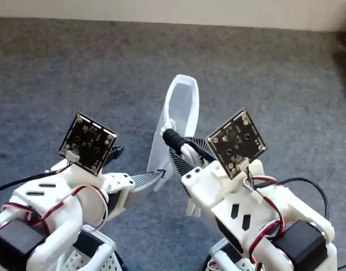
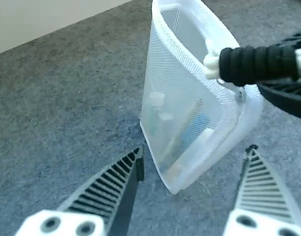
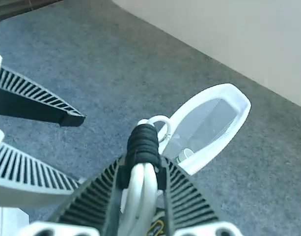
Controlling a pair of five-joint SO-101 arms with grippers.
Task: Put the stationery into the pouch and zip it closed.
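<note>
High view, pouch (image 1: 181, 110) upright, rim perhaps open

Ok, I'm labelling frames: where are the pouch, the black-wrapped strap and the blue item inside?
pouch (image 2: 175, 83), left wrist view, mesh side wall.
black-wrapped strap (image 3: 143, 142), right wrist view, the black wrap.
blue item (image 2: 200, 124), left wrist view, its middle, behind mesh.

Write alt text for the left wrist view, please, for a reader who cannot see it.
A white mesh pouch stands open on grey carpet, with stationery visible through its side, just ahead of the open left tool. Beside the pouch's rim, the right tool grips a black-wrapped cord.
</note>
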